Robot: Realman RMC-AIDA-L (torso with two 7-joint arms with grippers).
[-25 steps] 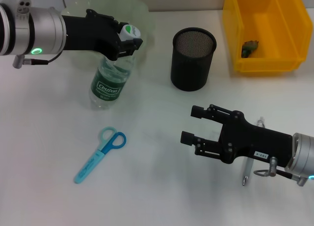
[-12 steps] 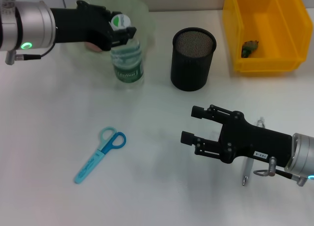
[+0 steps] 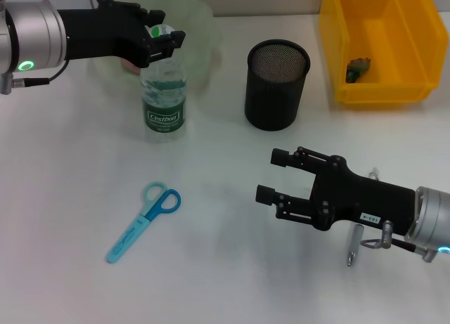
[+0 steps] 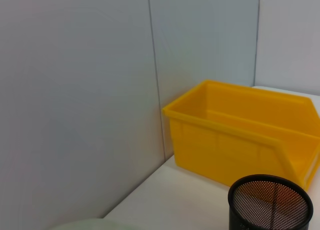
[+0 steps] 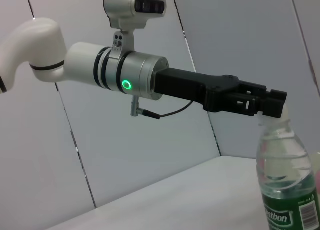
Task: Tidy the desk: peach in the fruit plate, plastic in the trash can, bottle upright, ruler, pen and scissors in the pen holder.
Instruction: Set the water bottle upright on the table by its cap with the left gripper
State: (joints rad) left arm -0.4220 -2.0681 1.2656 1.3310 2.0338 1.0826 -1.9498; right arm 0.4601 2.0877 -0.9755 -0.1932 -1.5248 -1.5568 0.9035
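1. Bottle (image 3: 164, 92): a clear plastic bottle with a green label, standing upright on the white counter (image 3: 84, 211), just in front of the pale green fruit plate (image 3: 200, 18).
2. Left gripper (image 3: 160, 37): reaching in from the robot's left, jaws clenched on the bottle at its cap; the right wrist view shows the black jaws pinching the neck from the side.
3. Peach (image 3: 129, 65): only a small pinkish patch shows behind the left arm, at the fruit plate.
4. Pen holder (image 3: 276, 85): a black mesh cup, upright, well apart from the bottle toward the robot's right.
5. Trash can (image 3: 415, 50): a yellow bin at the far right corner, a dark crumpled item (image 3: 358, 68) lying inside it.
6. Scissors (image 3: 144, 221): blue-handled, lying flat on the counter nearer the robot than the bottle.
7. Right gripper (image 3: 271, 175): hovering low over the counter, jaws released and holding nothing.
8. Pen (image 3: 356, 241): lying partly under the right arm.
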